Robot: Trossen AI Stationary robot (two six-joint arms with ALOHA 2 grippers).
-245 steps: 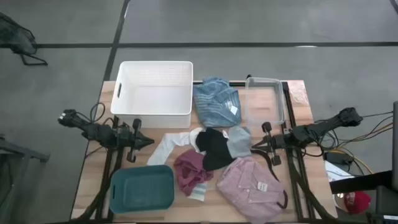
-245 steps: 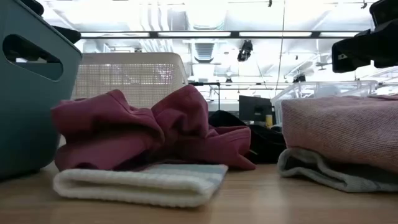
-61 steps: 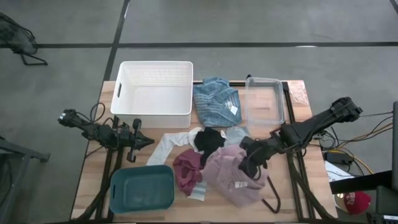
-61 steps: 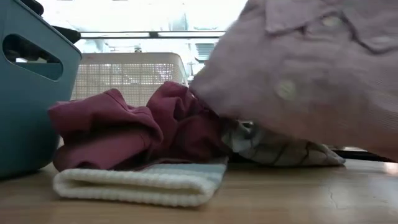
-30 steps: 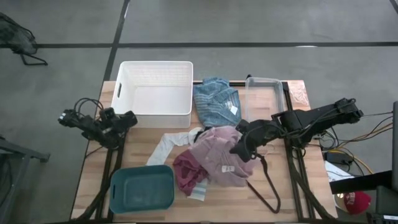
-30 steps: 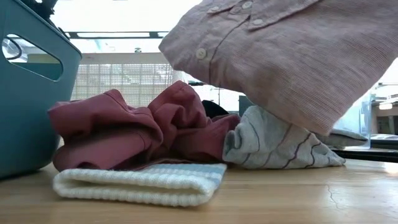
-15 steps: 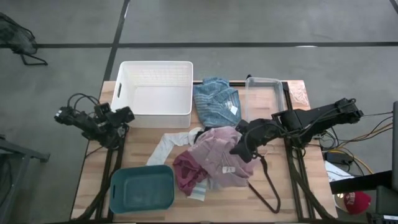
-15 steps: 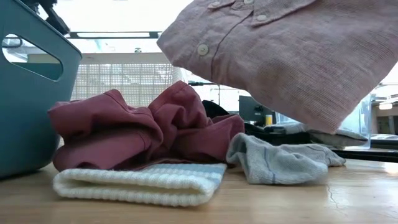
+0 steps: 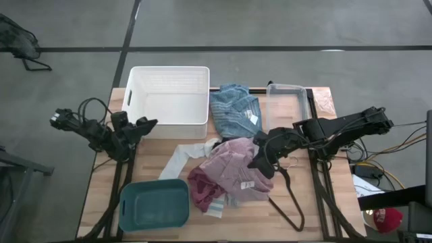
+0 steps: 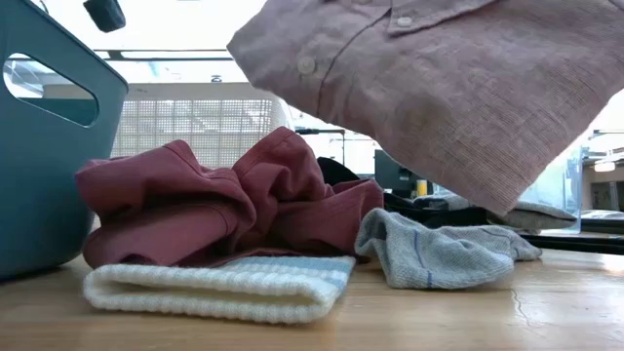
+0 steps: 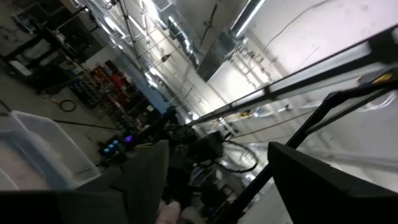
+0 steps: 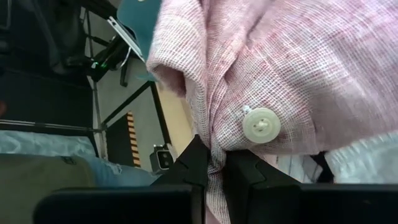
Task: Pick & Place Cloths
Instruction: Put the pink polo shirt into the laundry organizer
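Here the right gripper (image 9: pixel 260 160) pinches the pink shirt (image 9: pixel 233 165) up over the cloths. The left gripper (image 9: pixel 145 124) is moving, fingers apart.

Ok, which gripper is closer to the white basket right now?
Left. The left gripper sits just off the white basket, by its near left corner. The right gripper is across the table, shut on the pink shirt it holds lifted.

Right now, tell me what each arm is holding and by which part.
The right gripper has its jaws shut on the pink checked shirt, pinching a fold of fabric beside a button, lifted above the pile. The left gripper holds nothing.
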